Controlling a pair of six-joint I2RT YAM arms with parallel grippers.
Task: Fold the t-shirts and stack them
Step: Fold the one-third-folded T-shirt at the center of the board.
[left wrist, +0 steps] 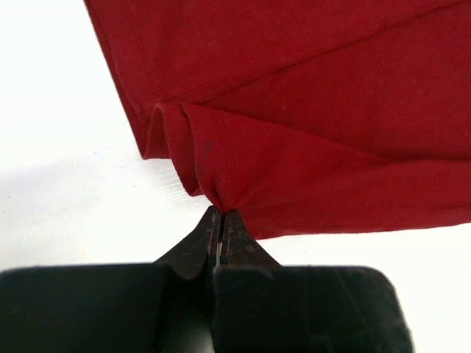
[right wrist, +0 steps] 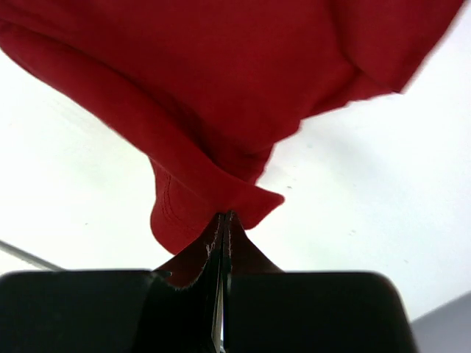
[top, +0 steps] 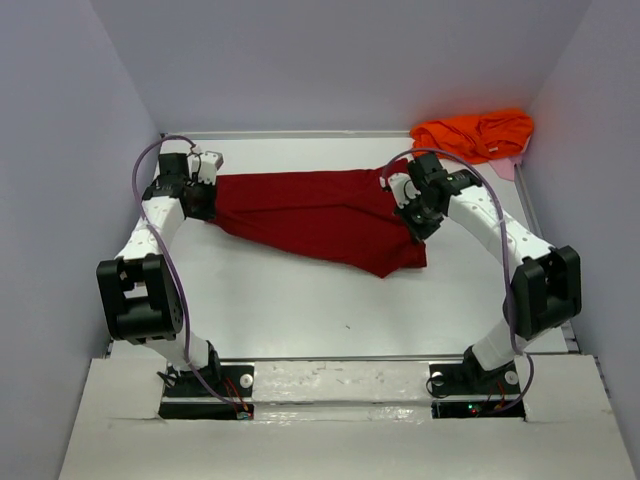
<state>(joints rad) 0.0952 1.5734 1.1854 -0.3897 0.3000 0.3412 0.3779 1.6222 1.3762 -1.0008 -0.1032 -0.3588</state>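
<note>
1. Left pincer [left wrist: 221, 215] is clamping fully shut on a hemmed edge of the dark red t-shirt [top: 310, 215]. The cloth is puckering into small folds right at the tips.
2. Right pincer [right wrist: 224, 217] is likewise closing tight on the opposite end of the same garment and is pinching a small bunched flap.
3. The red t-shirt is stretching between the two arms across the far half of the surface [top: 300, 310]. Its far edge is running fairly straight, while its near edge is tapering to a rumpled point at the near right.
4. The orange t-shirt [top: 475, 133] is lying crumpled in the far right corner, apart from the red one. Neither pincer is touching it.
5. Step in hand, as a judgement: the arms are folding the partly folded red garment further, bringing its near edge over toward the far side. Folded layers are already showing in it, and stacking is waiting on both shirts.
6. Next move, as a judgement:
   - Both arms are needing to draw apart evenly, so that the slack at the near right is pulled out.
   - The cloth is then needing to be laid down flat before either grip is released.
   - Uneven tension is likely to skew the garment.
</note>
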